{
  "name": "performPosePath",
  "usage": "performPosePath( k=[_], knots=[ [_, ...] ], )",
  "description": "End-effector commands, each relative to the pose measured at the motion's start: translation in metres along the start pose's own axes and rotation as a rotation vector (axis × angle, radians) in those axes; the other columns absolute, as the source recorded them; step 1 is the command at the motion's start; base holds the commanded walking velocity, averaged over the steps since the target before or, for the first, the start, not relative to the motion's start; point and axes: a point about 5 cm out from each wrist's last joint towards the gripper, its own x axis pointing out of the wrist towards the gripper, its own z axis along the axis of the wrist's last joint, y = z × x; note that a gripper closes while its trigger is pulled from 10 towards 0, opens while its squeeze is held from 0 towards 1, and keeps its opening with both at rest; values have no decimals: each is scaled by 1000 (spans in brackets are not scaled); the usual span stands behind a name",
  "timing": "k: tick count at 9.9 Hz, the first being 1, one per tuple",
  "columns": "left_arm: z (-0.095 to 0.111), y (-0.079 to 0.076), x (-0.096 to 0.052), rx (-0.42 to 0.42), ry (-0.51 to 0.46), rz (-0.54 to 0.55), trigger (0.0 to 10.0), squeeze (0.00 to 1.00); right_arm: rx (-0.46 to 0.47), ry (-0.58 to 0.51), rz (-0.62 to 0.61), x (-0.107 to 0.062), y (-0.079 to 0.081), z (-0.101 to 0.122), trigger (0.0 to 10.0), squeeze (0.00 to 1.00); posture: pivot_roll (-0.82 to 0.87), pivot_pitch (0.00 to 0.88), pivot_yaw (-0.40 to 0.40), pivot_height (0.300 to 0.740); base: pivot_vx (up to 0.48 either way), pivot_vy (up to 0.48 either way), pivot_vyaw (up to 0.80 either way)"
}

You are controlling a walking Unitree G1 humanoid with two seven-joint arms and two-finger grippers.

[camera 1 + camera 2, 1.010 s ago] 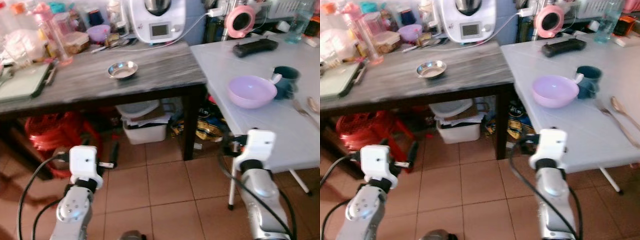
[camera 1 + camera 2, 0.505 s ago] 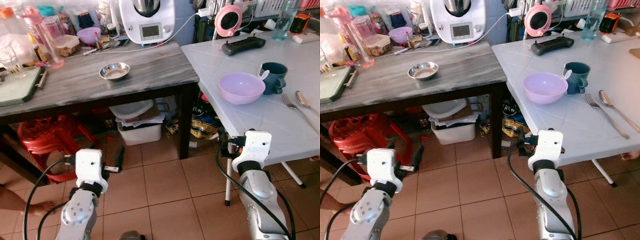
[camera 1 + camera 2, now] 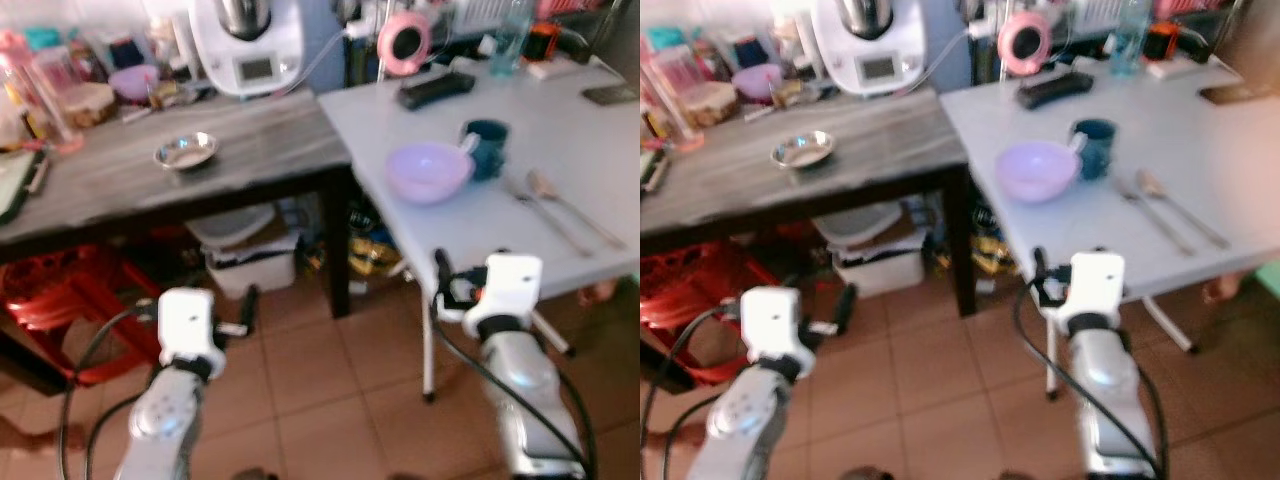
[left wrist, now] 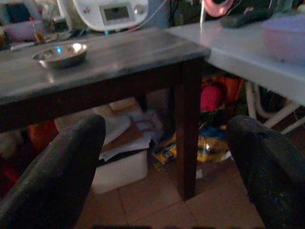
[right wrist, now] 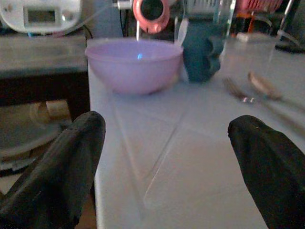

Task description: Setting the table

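Observation:
On the white table (image 3: 590, 140) at my right stand a purple bowl (image 3: 428, 170) and a dark teal mug (image 3: 486, 163) just behind it. A fork (image 3: 541, 212) and a spoon (image 3: 558, 197) lie side by side to the right of them. A small steel bowl (image 3: 186, 151) rests on the dark grey table (image 3: 120, 200) to the left. My left gripper (image 4: 166, 130) is open and empty, held just above table height and facing the grey table's leg. My right gripper (image 5: 167, 125) is open at the white table's near edge, facing the purple bowl (image 5: 134, 63).
A white kitchen appliance (image 3: 245, 45) and several jars line the back of the grey table. A pink round mirror (image 3: 404, 40), a black remote (image 3: 435, 88) and a bottle (image 3: 510, 35) sit at the white table's far end. Below are a red stool (image 3: 55, 300) and a white box (image 3: 252, 266).
The whole picture has slid left and blurred, so the camera has turned right toward the white table. Both arms keep the same low pose, grippers open.

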Motion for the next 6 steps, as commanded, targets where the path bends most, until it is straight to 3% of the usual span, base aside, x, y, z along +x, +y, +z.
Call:
performPosePath(
  k=[1, 2, 5, 6],
  knots=[
    [0, 7, -3, 9, 11, 21, 10000, 0, 20, -31, 43, 3, 12, 9, 10000, 0, 42, 15, 86, 740, 0, -442, 0],
    [-1, 7, -3, 11, 16, 22, 10000, 0, 25, -30, 49, 5, 13, 9, 10000, 0, 48, 15, 93, 740, 0, -296, 0],
    [1, 9, -5, 27, 31, 21, 10000, 0, 31, -36, 56, 7, 19, 8, 10000, 0, 66, 23, 126, 740, 0, 0, 0],
    [1, 12, -7, 42, 44, 48, 10000, 0, 60, -46, 72, 9, 25, 9, 10000, 0, 111, 15, 117, 740, 0, 0, 794]
  ],
)
